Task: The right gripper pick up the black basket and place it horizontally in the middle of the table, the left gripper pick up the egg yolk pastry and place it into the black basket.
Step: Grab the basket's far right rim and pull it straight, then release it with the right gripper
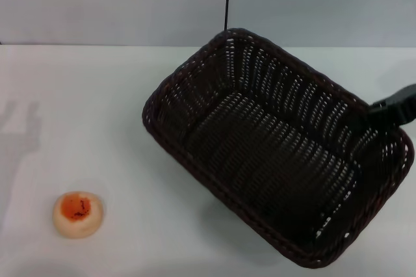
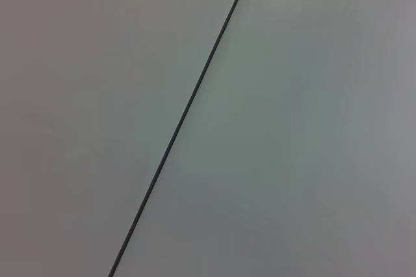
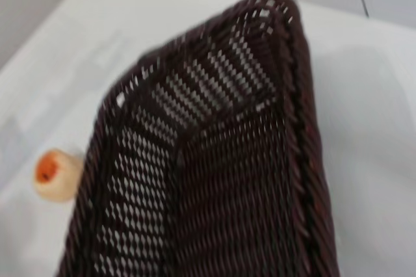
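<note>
From the head camera I am seeing the black basket (image 1: 273,160) sitting at an angle across the right half of the desk (image 1: 97,114), open side up, one corner pointing to the far edge. The right gripper (image 1: 393,109) is reaching in from the right and meeting the basket's rim at its right side — its jaws are pinching that rim. The egg yolk pastry (image 1: 78,214) is lying well apart at the near left, orange patch up.

The left wrist camera is showing only a pale wall (image 2: 299,127) crossed by a thin dark seam (image 2: 185,111).

The right wrist camera is looking along the basket (image 3: 214,173) — the pastry (image 3: 55,173) is lying just beyond its side on the desk (image 3: 370,147).
</note>
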